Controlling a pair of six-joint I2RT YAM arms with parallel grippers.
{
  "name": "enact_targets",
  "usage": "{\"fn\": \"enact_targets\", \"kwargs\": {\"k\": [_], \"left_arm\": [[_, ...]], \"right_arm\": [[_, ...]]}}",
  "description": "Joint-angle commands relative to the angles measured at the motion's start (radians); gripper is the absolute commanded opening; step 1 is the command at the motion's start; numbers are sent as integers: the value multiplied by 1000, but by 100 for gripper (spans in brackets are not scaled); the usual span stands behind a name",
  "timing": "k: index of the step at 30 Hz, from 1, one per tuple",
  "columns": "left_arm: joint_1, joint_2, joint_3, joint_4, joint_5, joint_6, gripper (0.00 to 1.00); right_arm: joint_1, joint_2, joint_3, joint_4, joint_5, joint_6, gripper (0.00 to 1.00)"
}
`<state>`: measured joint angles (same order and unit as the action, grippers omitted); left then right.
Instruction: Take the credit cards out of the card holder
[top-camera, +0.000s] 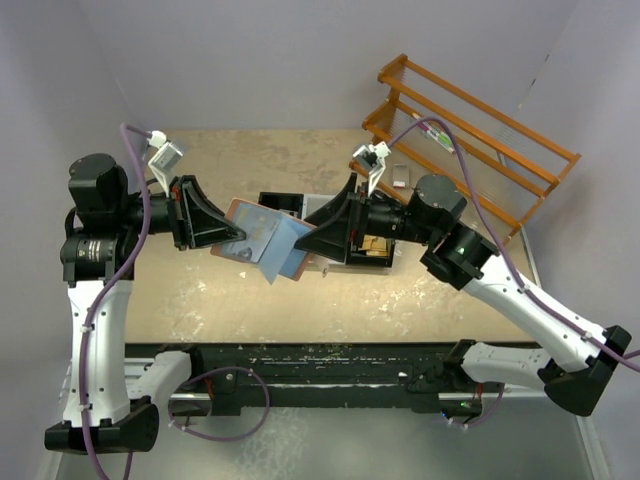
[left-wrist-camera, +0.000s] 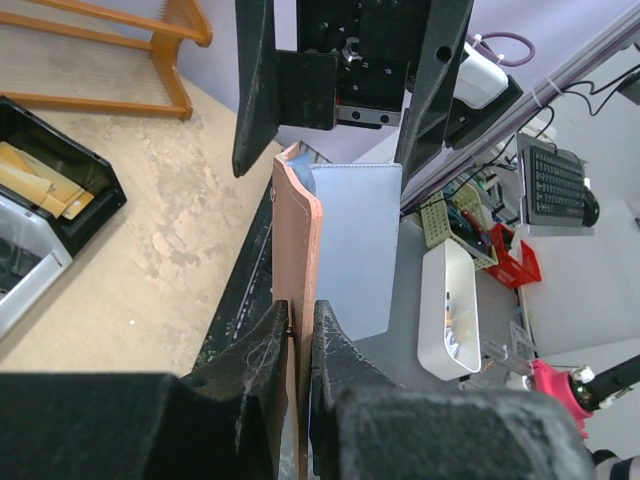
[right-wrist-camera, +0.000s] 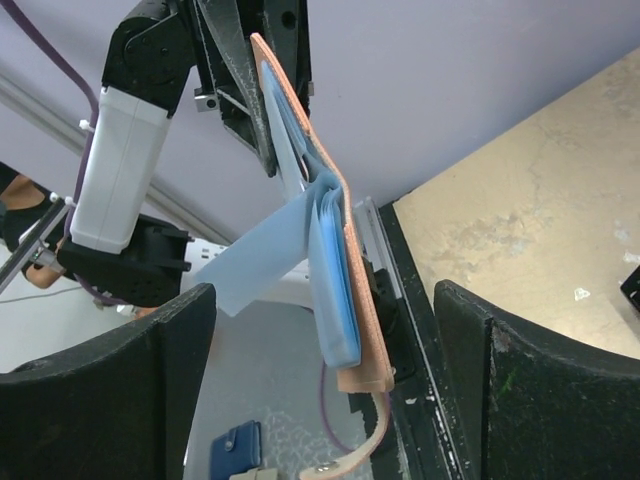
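Observation:
The card holder (top-camera: 262, 240) is a reddish-brown bifold, held open in the air between both arms. My left gripper (top-camera: 238, 240) is shut on its left edge; in the left wrist view the jaws (left-wrist-camera: 300, 312) pinch the brown cover (left-wrist-camera: 297, 230) beside the light blue lining (left-wrist-camera: 355, 240). My right gripper (top-camera: 318, 238) is open, its fingers (right-wrist-camera: 540, 390) wide on either side of the holder's free end (right-wrist-camera: 362, 330) without touching it. A light blue flap (right-wrist-camera: 265, 255) hangs out sideways. I cannot tell any credit cards apart from the lining.
A black tray (top-camera: 375, 245) with tan paper pieces sits on the table behind the right gripper, also in the left wrist view (left-wrist-camera: 60, 190). An orange wooden rack (top-camera: 470, 140) stands at the back right. A small pale grey rectangular piece (top-camera: 400, 178) lies near it.

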<state>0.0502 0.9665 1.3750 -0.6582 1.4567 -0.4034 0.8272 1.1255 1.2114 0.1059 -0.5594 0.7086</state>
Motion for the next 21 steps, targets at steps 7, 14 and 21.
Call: {"fn": "enact_targets", "kwargs": {"k": [7,14,21], "left_arm": [[0,-18,-21,121,46,-119,4],[-1,-14,-28,126,46,-122,3],[-1,-11,-31,140,42,-131,3]], "right_arm": [[-11,48,92,107,-115,56,98],[-10,32,26,280,-272,112,100],[-13,18,112,50,-175,-4,100]]}}
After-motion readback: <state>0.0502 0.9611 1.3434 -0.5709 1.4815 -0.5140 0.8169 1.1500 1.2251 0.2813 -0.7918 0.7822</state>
